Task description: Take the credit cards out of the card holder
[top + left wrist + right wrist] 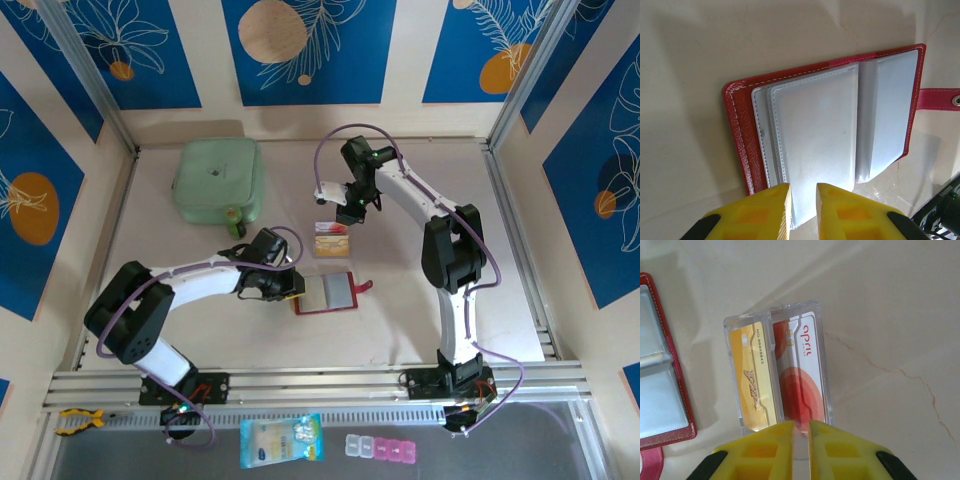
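Your left jaws pinch the red card holder (pixel 327 292) by a clear pocket (pixel 815 150); at its 12 o'clock the credit card (pixel 800 375) reads "april"; your right jaws do not grip it.

Card holder (pixel 737 135) being shown red, pockets (pixel 820 140) grey. Credit cards (pixel 752 375) being shown yellow, white with red circles.
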Controlling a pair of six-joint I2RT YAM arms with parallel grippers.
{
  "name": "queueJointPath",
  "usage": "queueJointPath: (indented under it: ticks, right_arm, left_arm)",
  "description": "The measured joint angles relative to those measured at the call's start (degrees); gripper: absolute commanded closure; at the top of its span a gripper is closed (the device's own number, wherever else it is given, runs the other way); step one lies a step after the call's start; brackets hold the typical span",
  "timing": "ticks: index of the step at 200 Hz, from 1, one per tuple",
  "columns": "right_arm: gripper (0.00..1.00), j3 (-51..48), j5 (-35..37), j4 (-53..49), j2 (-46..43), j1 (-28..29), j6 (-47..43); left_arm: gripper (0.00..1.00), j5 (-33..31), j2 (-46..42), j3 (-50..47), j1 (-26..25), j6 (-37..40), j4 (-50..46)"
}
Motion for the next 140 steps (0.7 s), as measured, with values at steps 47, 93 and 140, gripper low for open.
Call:
queueJointPath:
  ticks: [47,93,140]
  right_arm:
    - [0.87,-4.9,-0.57,2.82,-3.72,0.0,3.08]
    - [0.89,-13.46,-3.48,9.44,-11.65,1.18,14.1]
    - [0.89,-23.47,-5.2,17.2,-16.94,5.18,33.68]
  left_arm:
    - [0.81,-0.66,-1.7,-0.52,0.04,0.02,-0.07]
    - [0.88,-1.33,-1.73,-0.79,0.04,0.09,-0.04]
    - [0.93,-1.31,-1.7,-1.29,0.04,0.09,0.15]
